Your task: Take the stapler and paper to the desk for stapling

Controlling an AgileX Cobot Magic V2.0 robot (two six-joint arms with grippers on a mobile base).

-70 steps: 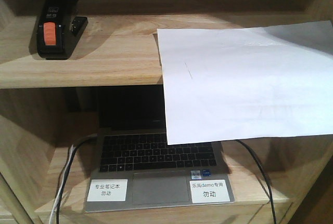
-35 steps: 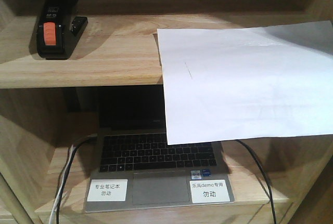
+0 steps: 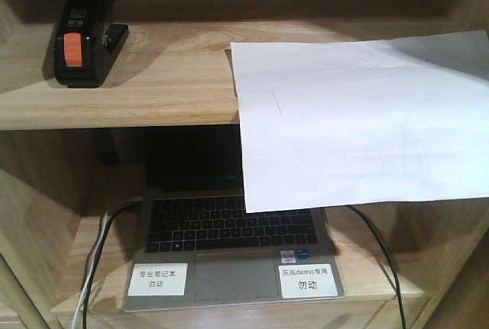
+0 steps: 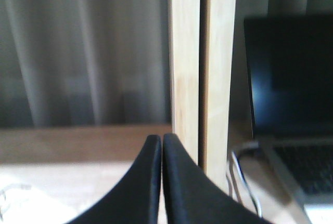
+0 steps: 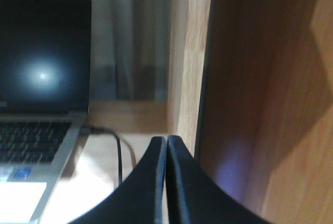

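The stapler [image 3: 84, 39] stands at the left end of the upper shelf [image 3: 168, 85], its long axis running front to back with the orange patch towards the front edge; the paper [image 3: 359, 123] lies on the right part of the same shelf, its near half drooping over the front edge and covering part of the laptop [image 3: 229, 230] on the shelf below.

The left gripper [image 4: 161, 139] has its fingers pressed together on nothing and faces the left upright [image 4: 184, 78], with the laptop off to its right; the right gripper [image 5: 166, 140] is likewise closed and empty, facing the right upright [image 5: 190, 52] with the laptop to its left.

Both wrist views sit at laptop height, so each target seems to lie above and ahead of the fingers; the left arm looks nearer the stapler, the right nearer the paper; the fingers must part before either grasp; a grip across the stapler's narrow width looks most natural.

The desk is not in view.
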